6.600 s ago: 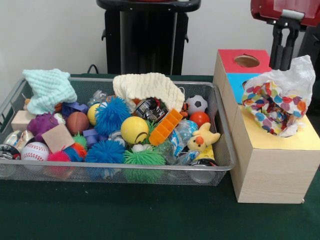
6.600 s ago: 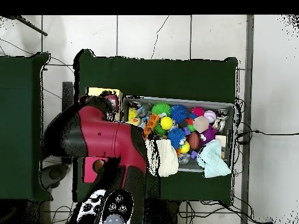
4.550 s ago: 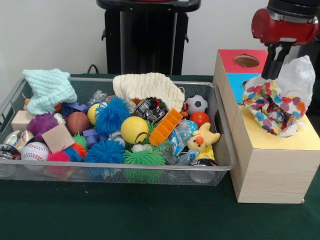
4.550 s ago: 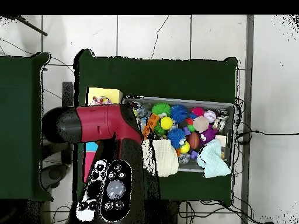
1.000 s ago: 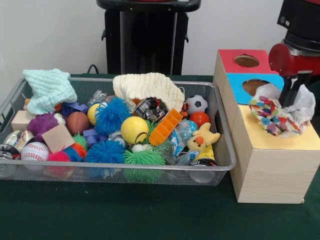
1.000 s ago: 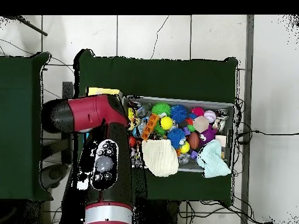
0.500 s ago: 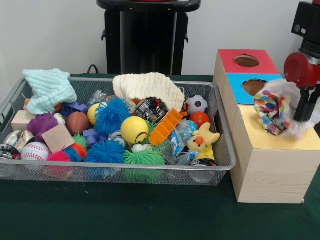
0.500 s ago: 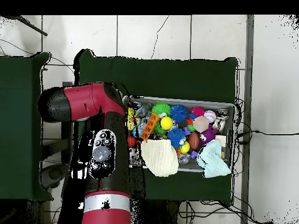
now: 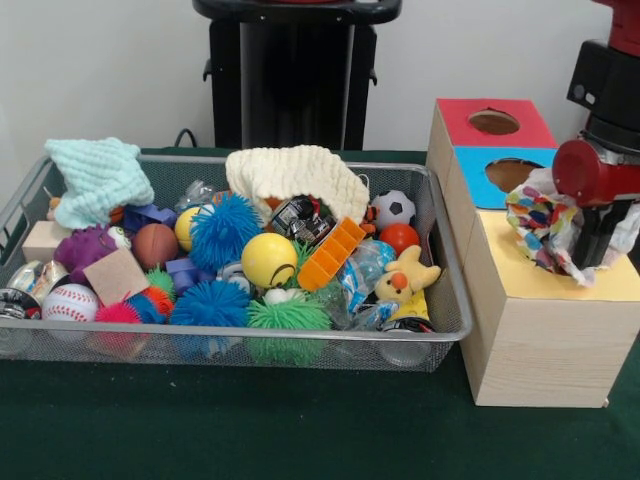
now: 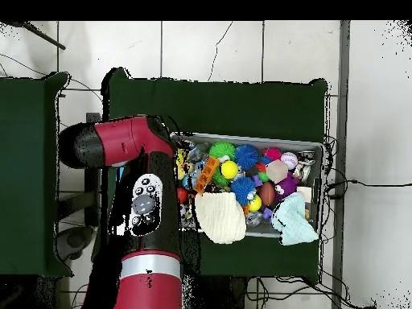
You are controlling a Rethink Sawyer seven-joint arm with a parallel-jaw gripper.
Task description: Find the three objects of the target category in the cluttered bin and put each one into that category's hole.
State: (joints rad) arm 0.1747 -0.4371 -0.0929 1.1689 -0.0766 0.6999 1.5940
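My gripper over wooden box's yellow top, buried in spotted plastic bag (finger state: cannot tell). Mesh bin beside, crammed with toys.

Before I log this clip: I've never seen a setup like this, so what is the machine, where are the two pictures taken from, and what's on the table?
The red and black machine is a robot arm. The front view looks across the table; the overhead view looks straight down.

On the green table stands a wire mesh bin packed with toys: spiky rubber balls, a yellow ball, a baseball, a small soccer ball, a yellow plush toy and two knitted cloths.

Beside it is a wooden box with coloured top panels: round holes show in the red and blue ones.

The arm's pincer is down at a crumpled spotted bag lying on the yellow panel. Whether it grips the bag cannot be made out.
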